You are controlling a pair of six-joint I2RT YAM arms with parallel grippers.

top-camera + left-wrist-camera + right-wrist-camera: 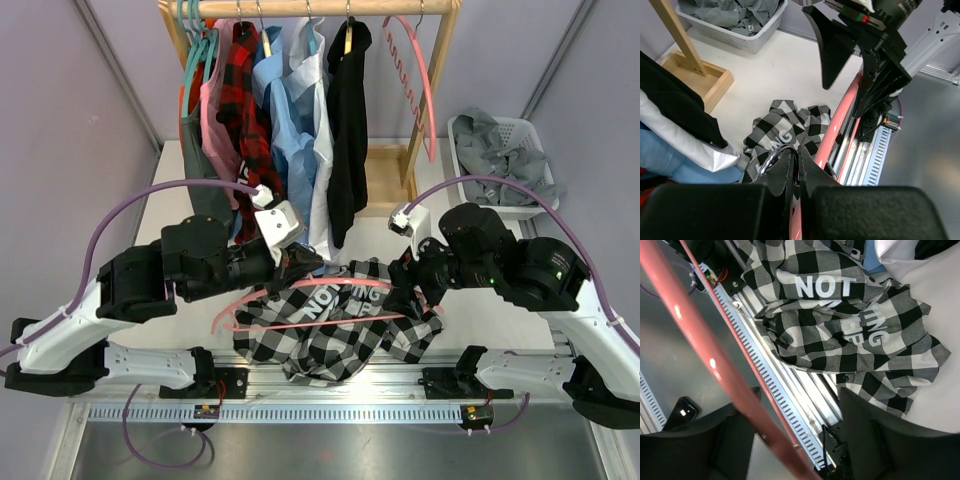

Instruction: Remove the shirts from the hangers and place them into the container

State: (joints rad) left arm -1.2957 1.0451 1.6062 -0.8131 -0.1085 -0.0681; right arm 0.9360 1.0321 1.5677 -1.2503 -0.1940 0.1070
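Note:
A black-and-white check shirt (330, 325) printed with white letters lies crumpled on the table's near edge, between the arms. A pink hanger (228, 310) stretches across it, tilted. My left gripper (799, 150) is shut on the hanger's metal hook (771, 157), high above the shirt (785, 125). My right gripper (800, 440) stands open, and the hanger's pink arm (715, 365) passes between its fingers (875, 440) without a visible pinch. The check shirt (850, 325) lies beyond them. The white container (522, 127) stands at the back right with a grey shirt (500, 150) in it.
A wooden rail frame (410, 150) at the back carries red-and-black check, light blue, white and black shirts (300, 120). Teal hangers (195, 40) and an empty pink hanger (415, 80) hang on it. The slotted metal rail (330, 410) runs along the near edge.

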